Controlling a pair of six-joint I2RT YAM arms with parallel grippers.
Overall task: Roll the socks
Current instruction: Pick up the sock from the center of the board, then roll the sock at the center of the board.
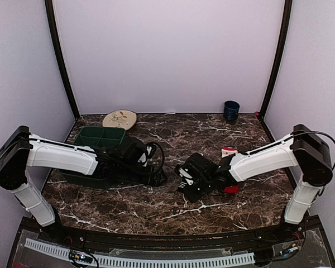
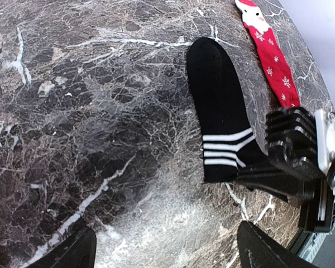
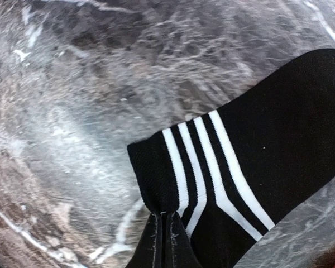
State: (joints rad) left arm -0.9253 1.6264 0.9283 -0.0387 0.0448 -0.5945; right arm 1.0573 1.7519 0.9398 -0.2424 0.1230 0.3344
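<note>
The black sock (image 2: 218, 106) lies flat on the marble table, its white-striped cuff (image 3: 198, 167) towards my grippers. My right gripper (image 3: 166, 216) is shut on the edge of that cuff, pinching the fabric, and also shows in the left wrist view as the right gripper (image 2: 251, 174). The red sock (image 2: 273, 61) with white snowflakes lies just beyond the black one, partly under the right arm. In the top view its Santa end (image 1: 229, 151) shows. My left gripper (image 2: 167, 254) is open over bare marble, a short way left of the cuff, holding nothing.
A green compartment tray (image 1: 100, 137) stands at the left, behind the left arm. A round patterned plate (image 1: 119, 119) lies at the back left. A dark blue cup (image 1: 231, 110) stands at the back right. Pale walls enclose the table.
</note>
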